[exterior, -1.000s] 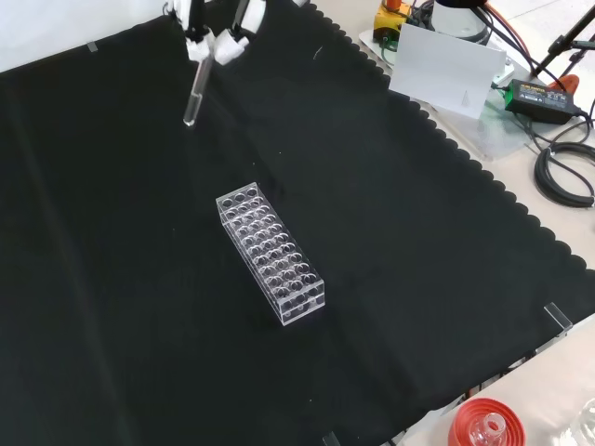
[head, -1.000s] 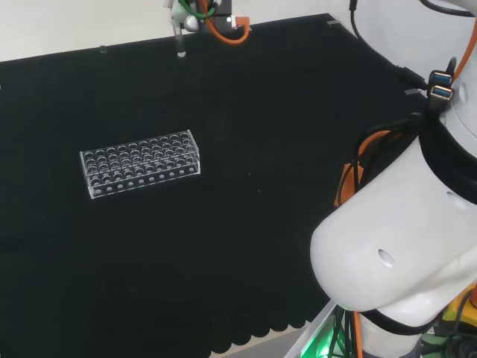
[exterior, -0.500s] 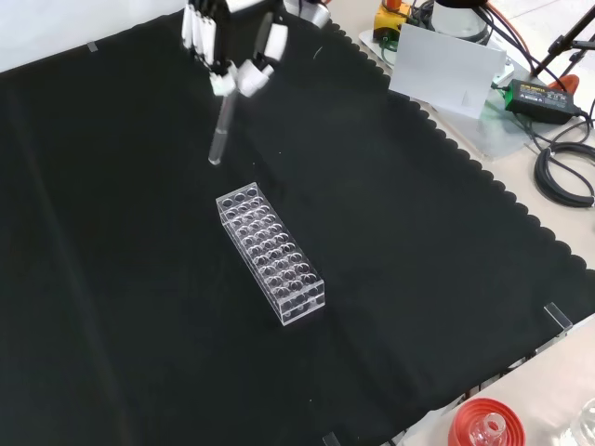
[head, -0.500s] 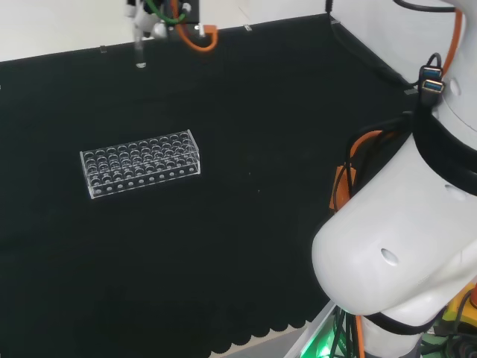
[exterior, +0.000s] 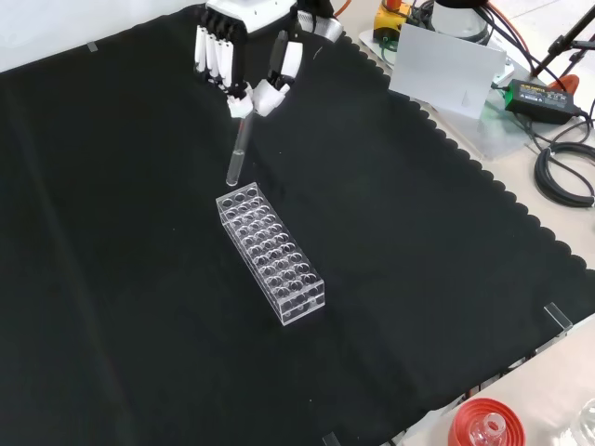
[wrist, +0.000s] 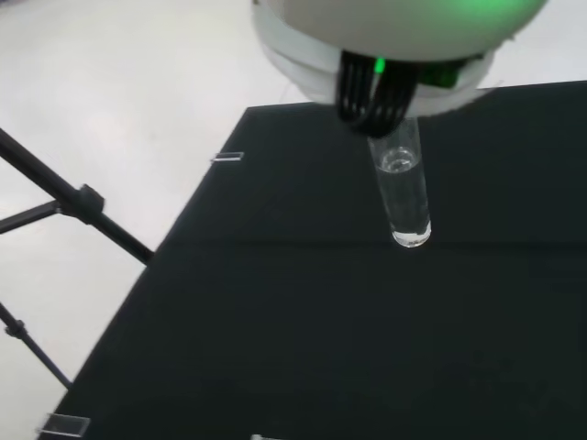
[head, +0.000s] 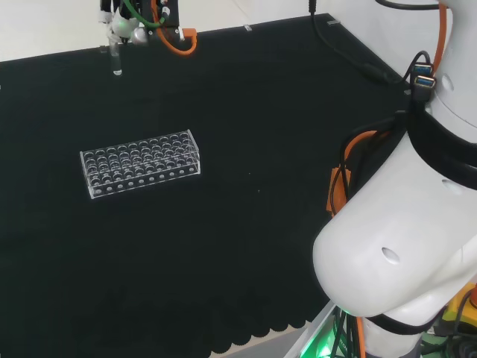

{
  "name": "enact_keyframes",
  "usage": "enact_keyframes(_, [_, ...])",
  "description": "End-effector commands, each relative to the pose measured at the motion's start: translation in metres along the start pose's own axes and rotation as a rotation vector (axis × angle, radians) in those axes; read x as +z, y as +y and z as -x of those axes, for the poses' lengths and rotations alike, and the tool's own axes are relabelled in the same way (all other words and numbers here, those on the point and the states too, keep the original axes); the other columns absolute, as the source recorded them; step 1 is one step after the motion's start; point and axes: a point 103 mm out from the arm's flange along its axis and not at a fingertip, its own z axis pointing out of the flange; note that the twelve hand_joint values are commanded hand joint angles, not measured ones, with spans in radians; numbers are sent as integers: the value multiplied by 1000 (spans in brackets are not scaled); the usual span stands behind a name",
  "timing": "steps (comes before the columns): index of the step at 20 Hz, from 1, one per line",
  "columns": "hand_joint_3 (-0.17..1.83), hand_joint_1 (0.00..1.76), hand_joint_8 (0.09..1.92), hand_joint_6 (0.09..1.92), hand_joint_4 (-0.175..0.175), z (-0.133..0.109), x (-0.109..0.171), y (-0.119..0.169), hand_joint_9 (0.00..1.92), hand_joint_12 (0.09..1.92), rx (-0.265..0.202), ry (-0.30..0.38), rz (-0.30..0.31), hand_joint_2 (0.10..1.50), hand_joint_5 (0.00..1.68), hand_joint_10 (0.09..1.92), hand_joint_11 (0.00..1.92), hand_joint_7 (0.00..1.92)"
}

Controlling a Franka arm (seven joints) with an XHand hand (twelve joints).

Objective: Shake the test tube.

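A clear glass test tube (exterior: 238, 153) hangs upright in the air, pinched at its top by the hand (exterior: 244, 58), which comes in from the top of the front view. The tube's lower end is just beyond the far end of a clear plastic rack (exterior: 271, 253) with several rows of holes, all seemingly empty. In the head view the hand (head: 123, 22) holds the test tube (head: 115, 61) at the far left, well beyond the rack (head: 141, 162). The wrist view shows the test tube (wrist: 404, 194) close up over the black cloth, with a little clear liquid in it.
The black cloth (exterior: 139, 307) covers the bench. The arm's white links (head: 402, 246) stand at the right of the head view. In the front view a white card (exterior: 444, 70), cables (exterior: 562, 172) and a red ribbed ring (exterior: 483, 426) lie off the cloth's right edge.
The hand has carried the tube leftwards in the head view, which is down and right towards the rack in the front view. The rack has not moved.
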Motion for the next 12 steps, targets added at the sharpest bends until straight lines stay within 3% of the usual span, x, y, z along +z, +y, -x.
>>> enact_keyframes(1, [613,1440,451,304,-175,33,2,3,1281,1079,71,-66,-9,631,1335,648,1096,1508])
enact_keyframes(6, [613,1440,448,301,-175,64,-7,4,1282,1078,137,-109,8,630,1337,646,1097,1509])
enact_keyframes(12, [614,1440,445,297,-175,74,-13,5,1283,1077,143,-124,13,630,1339,645,1097,1510])
